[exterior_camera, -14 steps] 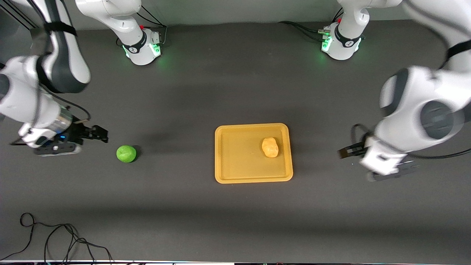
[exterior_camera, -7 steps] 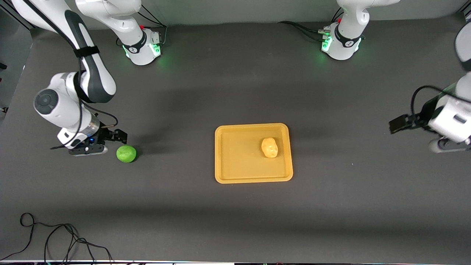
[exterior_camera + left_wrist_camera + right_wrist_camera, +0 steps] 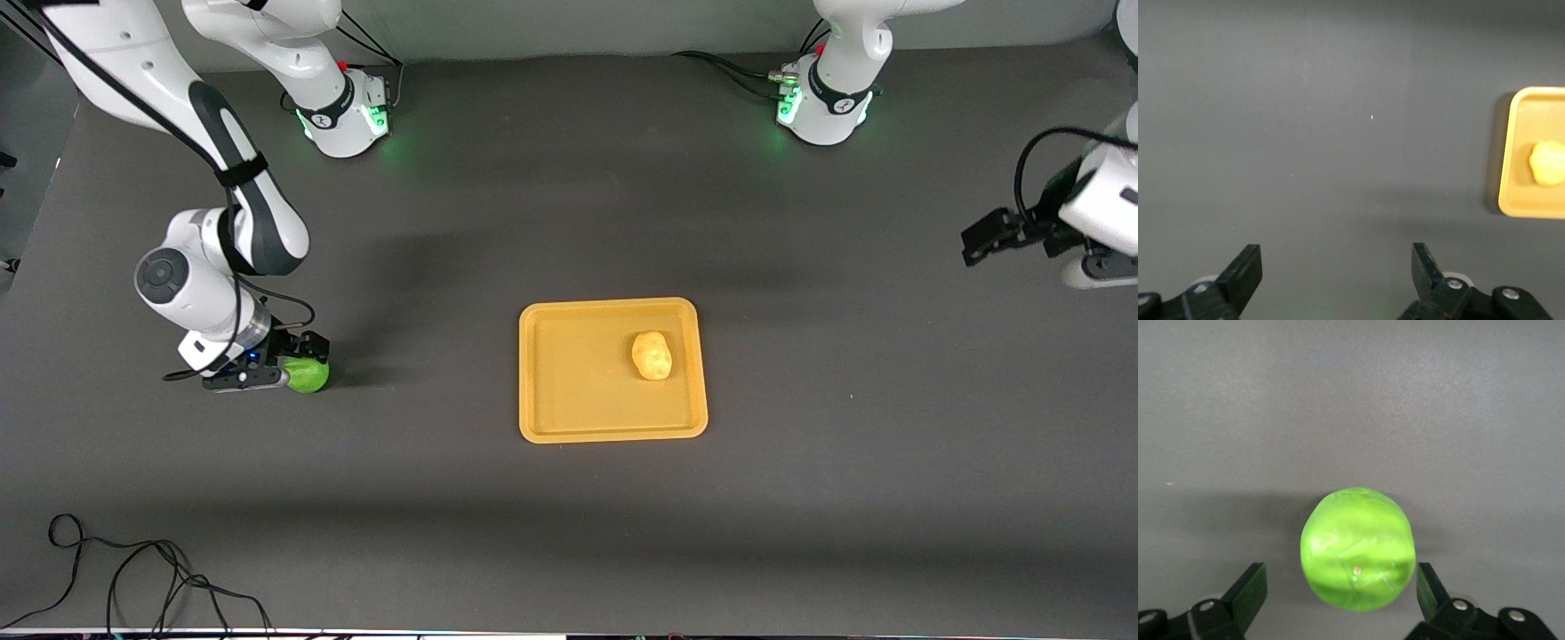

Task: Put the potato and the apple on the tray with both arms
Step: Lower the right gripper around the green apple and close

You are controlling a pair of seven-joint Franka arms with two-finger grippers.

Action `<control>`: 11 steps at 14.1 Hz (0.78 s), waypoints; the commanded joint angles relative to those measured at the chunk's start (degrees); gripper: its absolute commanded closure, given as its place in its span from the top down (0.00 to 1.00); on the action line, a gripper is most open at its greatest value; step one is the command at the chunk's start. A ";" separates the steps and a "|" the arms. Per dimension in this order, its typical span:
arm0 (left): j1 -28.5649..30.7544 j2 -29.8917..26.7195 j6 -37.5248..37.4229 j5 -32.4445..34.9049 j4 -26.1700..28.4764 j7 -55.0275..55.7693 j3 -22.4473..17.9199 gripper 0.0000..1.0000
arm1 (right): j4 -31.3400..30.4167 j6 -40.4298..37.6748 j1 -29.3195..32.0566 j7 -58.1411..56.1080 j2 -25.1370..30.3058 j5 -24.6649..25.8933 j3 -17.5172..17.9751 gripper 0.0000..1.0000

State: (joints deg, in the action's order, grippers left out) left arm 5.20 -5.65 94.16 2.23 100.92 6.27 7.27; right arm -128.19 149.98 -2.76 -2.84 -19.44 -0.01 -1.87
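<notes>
The right pincer (image 3: 1338, 600) sits low at the desk (image 3: 498, 222) near the right arm's end, its fingers spread wide with the apple (image 3: 1357, 548) between them, a gap showing on each side, so nothing is gripped yet. The apple looks small, round and glossy bright green, and it rests on the desk well apart from the tray (image 3: 551, 427). I judge it to be light and stiff enough to take a firm squeeze, but its smooth curved skin could let it roll or squirt out; the safest hold is across its widest middle, fingers level on either flank.

The left pincer (image 3: 987, 238) hangs over bare desk at the left arm's end, well away from the tray, open and empty; that arm waits.

The potato (image 3: 652, 356), lumpy, oval and yellow-tan, already lies on the tray, toward the left arm's side of it. The tray is a flat orange-yellow rectangle with rounded corners and a low rim, so the apple could roll a little once set down on it.
</notes>
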 commanded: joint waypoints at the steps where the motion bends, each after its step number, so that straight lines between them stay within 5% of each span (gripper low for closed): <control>1: 0.60 -3.57 -0.46 -0.83 3.50 -2.32 -0.50 1.00 | 0.40 0.85 -0.32 -0.24 -0.42 0.09 -0.68 0.99; 11: 0.95 -2.70 -1.78 -0.83 1.82 -2.58 -0.59 1.00 | 0.49 5.84 -0.14 0.03 -4.46 0.89 -1.56 0.95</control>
State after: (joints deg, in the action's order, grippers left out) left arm 5.56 -7.96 93.37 2.17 103.06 4.84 6.48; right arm -128.15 153.36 -2.71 -2.89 -22.06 0.32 -3.06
